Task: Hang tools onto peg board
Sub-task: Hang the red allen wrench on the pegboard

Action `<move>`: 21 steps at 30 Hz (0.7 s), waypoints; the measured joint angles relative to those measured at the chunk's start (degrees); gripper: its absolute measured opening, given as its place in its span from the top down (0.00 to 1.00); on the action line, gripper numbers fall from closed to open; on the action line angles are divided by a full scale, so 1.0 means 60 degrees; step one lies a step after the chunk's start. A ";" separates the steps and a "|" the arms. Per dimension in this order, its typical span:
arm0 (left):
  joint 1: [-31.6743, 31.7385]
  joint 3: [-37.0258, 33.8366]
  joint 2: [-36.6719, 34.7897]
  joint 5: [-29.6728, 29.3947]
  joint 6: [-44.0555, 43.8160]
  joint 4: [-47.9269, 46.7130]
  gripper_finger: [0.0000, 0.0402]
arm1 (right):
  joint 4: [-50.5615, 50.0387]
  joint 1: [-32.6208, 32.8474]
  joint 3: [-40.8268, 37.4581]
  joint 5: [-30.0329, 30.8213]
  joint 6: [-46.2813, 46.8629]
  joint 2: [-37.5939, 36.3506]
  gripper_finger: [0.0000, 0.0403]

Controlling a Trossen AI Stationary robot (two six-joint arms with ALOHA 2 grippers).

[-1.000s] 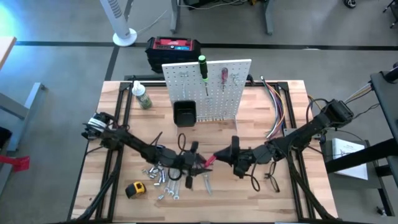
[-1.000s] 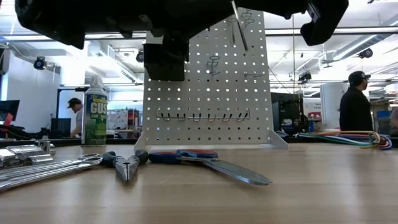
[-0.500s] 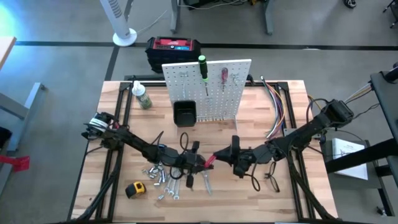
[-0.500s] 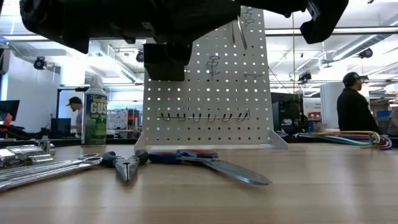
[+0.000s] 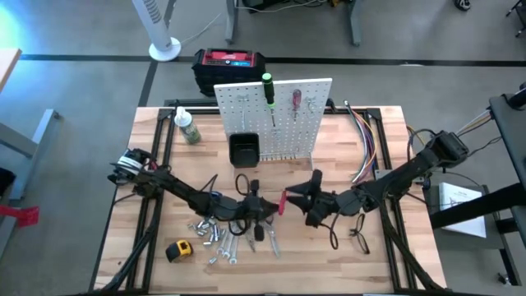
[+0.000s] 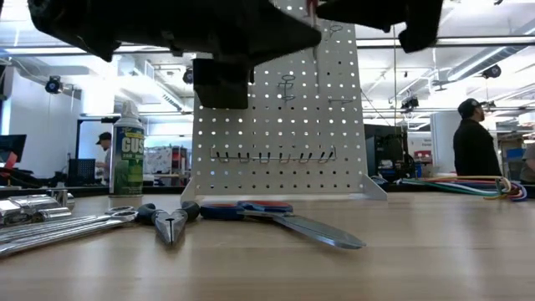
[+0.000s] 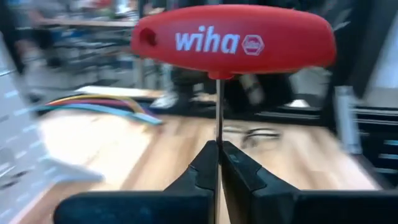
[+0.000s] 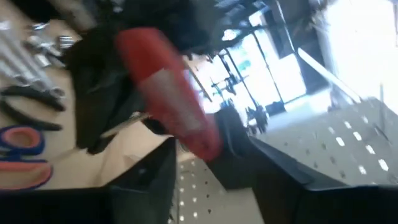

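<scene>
Left gripper (image 5: 261,207) over mid-worktop, near side of the peg board (image 5: 275,115). Left wrist view: its fingers (image 7: 202,171) pinched fully together on the thin metal shaft of a red T-handle driver (image 7: 233,38), the handle standing crosswise beyond the fingertips, white lettering on it.

Right gripper (image 5: 311,196) just to the right of the left one, facing it. Its fingers (image 8: 149,186) stand partly apart on either side of the red handle; contact with the handle cannot be told from the blurred right wrist view. In the high view the red handle shows between the two grippers.

Peg board upright at the far middle of the worktop (image 5: 394,247), white, full of holes. Already on it: a green-handled screwdriver (image 5: 268,92), a red-handled tool (image 5: 297,100) beside it to the right, and a small black bin (image 5: 244,150) at lower left of the panel.

Loose tools on the worktop near the left gripper: silver wrenches (image 5: 215,234), dark pliers (image 6: 170,221), blue-handled scissors (image 6: 272,216), yellow tape measure (image 5: 178,249) at near left. Black-framed glasses (image 5: 358,238) near right.

Green-labelled bottle (image 5: 188,128) far left of the board. Bundle of coloured cables (image 5: 366,140) to the right. Red-and-black box (image 5: 229,64) on the floor beyond the worktop. Low view: two people in the room behind, one left (image 6: 101,155), one right (image 6: 476,138).
</scene>
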 joint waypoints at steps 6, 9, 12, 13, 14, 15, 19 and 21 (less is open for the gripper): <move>-0.0233 0.0000 0.0000 -0.2787 -0.0037 -0.0212 1.00 | -0.0436 0.0015 -0.0011 0.0318 0.2365 -0.0801 0.44; -0.0376 0.0000 0.0000 -0.4564 0.0169 -0.0324 1.00 | -0.0701 0.0006 -0.0011 0.0711 0.6219 -0.1279 0.44; -0.0441 -0.0004 0.0000 -0.5520 0.0367 -0.0402 1.00 | -0.1363 -0.0014 -0.0011 0.0347 0.9352 -0.1661 0.45; -0.0439 -0.0004 0.0000 -0.5611 0.0376 -0.0409 1.00 | -0.1562 -0.0015 -0.0011 0.0207 0.9784 -0.1713 0.46; -0.0432 -0.0004 0.0000 -0.5672 0.0374 -0.0414 1.00 | -0.1692 -0.0012 -0.0011 0.0179 0.9955 -0.1726 0.47; -0.0410 0.0016 0.0009 -0.5729 0.0381 -0.0460 1.00 | -0.1777 -0.0007 -0.0011 0.0173 1.0038 -0.1723 0.48; -0.0384 0.0481 0.0236 -0.6118 0.0837 -0.0549 1.00 | -0.1661 0.0011 -0.0011 0.0292 1.0312 -0.1341 0.50; -0.0376 0.0874 0.0403 -0.6207 0.1153 -0.0740 1.00 | -0.1364 -0.0015 -0.0011 0.0548 1.0285 -0.1032 0.51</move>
